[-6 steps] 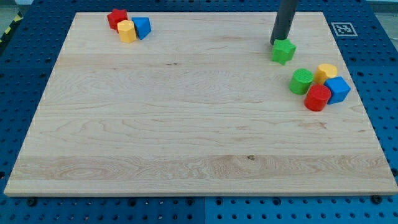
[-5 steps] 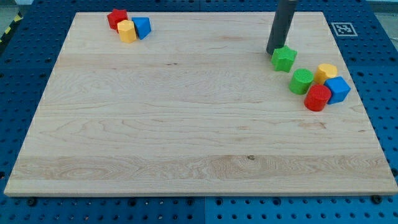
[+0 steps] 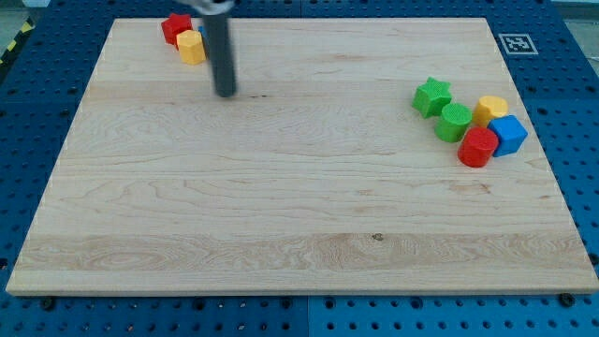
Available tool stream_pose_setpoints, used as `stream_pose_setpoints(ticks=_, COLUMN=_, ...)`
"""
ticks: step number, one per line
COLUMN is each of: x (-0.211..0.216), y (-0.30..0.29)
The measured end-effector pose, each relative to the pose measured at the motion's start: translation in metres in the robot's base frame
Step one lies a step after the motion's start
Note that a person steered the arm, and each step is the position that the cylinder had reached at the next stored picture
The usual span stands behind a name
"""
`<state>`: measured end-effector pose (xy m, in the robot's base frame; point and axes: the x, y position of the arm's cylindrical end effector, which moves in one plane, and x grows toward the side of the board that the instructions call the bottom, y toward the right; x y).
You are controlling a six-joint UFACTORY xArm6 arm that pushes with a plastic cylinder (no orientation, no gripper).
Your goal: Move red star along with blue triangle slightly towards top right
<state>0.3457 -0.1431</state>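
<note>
The red star [image 3: 174, 27] sits at the far left of the counter [image 3: 281, 206], close to its far edge. It is a chunky, matte block with lobed points. A yellow block [image 3: 191, 46], rounded and faceted in outline, presses against its near right side. The blue triangle is almost wholly hidden behind the dark rod [image 3: 221, 51]; only a sliver of blue shows at the rod's left edge, just right of the yellow block, so its shape cannot be made out here.

The rod is smooth, dark and cylindrical, coming down from the view's top. My tip [image 3: 226, 94] rests on the wood near and slightly right of that far-left cluster, apart from all three blocks. There is no pincer on this arm, so there is nothing to report as apart or together.

The counter is a pale wooden board with long horizontal grain and a small dark knot toward the near side. It lies on a blue perforated base [image 3: 37, 112].

At the far right a second cluster huddles: a green star [image 3: 431, 96], a green cylinder [image 3: 455, 123] with a ribbed top, a yellow block [image 3: 489, 109], a blue cube [image 3: 509, 134] and a red cylinder [image 3: 478, 147], each touching a neighbour. A black-and-white marker [image 3: 517, 43] sits in the far right corner.
</note>
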Motion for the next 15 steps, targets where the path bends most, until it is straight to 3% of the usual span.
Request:
stream_pose_setpoints(ticks=2, x=-0.085, y=-0.095)
stream_pose_setpoints(ticks=5, x=-0.122, y=-0.162)
stream_pose_setpoints(ticks=6, x=-0.154, y=-0.157)
stream_pose_setpoints(ticks=8, x=-0.152, y=-0.101)
stream_pose_setpoints(ticks=10, x=-0.102, y=-0.058)
stream_pose_setpoints(ticks=12, x=-0.102, y=0.001)
stream_pose_setpoints(ticks=15, x=-0.117, y=0.002)
